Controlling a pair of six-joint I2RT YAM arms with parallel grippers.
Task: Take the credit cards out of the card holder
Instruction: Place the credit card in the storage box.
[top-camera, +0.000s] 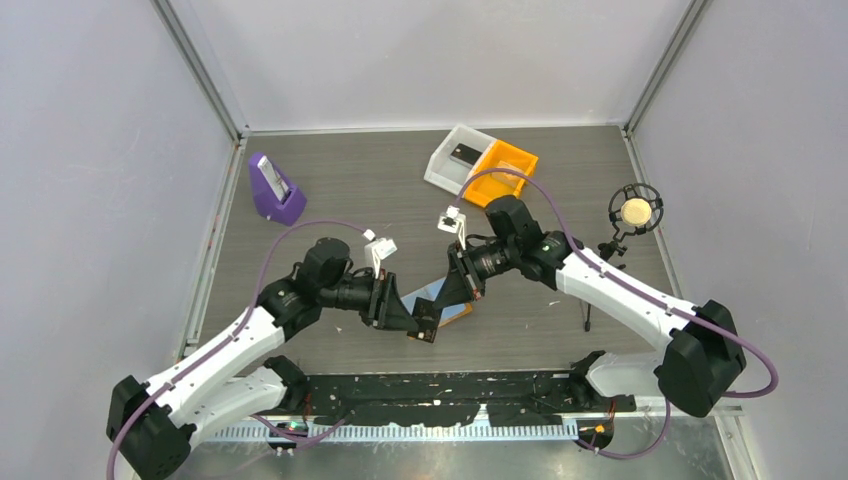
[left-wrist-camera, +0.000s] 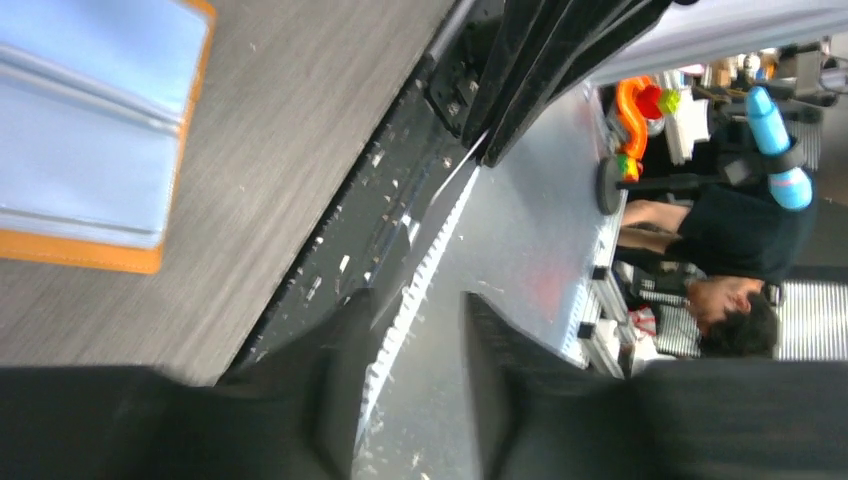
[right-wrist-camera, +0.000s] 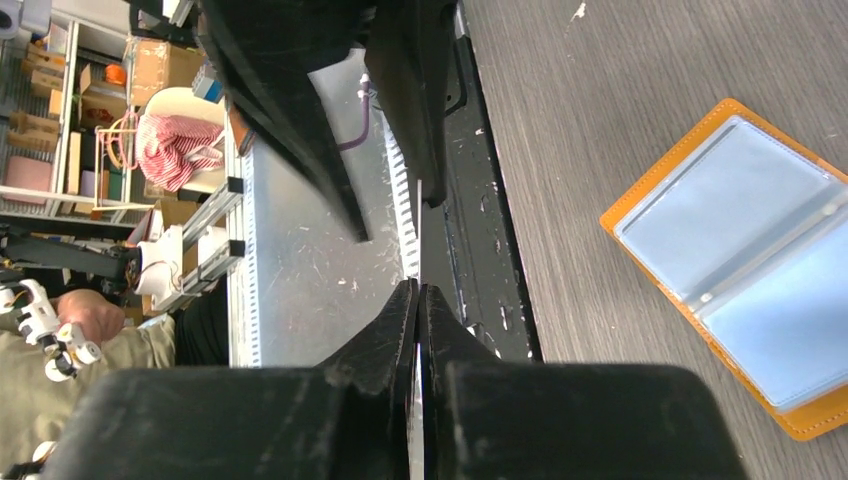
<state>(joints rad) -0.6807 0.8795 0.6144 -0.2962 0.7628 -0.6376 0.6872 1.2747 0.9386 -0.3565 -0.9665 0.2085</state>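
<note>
One card holder (right-wrist-camera: 740, 250) lies open and flat on the surface (top-camera: 350, 170), near the middle of its front half, with its orange cover down. Two light blue panels face up, with a fold between them. Whether any cards sit in its pockets cannot be told.

Two arms reach in from the near edge and meet above the holder. In the overhead view their two claws cover much of it, so only slivers of blue and orange show.

The left claw (left-wrist-camera: 415, 400) is released, with a clear gap between its two fingers (left-wrist-camera: 330, 400) and a thin dark card in that gap. It hangs beside the holder, toward the black strip (top-camera: 450, 385) along the near edge. The right claw (right-wrist-camera: 418, 340) is clenched, its two fingers pressed together. The same thin card is pinched between them. It too is off to the side of the holder rather than on it, and the left claw's fingers hang close in front of it.

At the far side of the surface two bins stand touching: one white bin (top-camera: 452, 158) with a dark thing inside, and one orange bin (top-camera: 508, 170). One purple stand (top-camera: 275, 192) is at the far left. One round yellow-faced thing on a small black stand (top-camera: 635, 212) is at the right. All of these are well apart from the holder.
</note>
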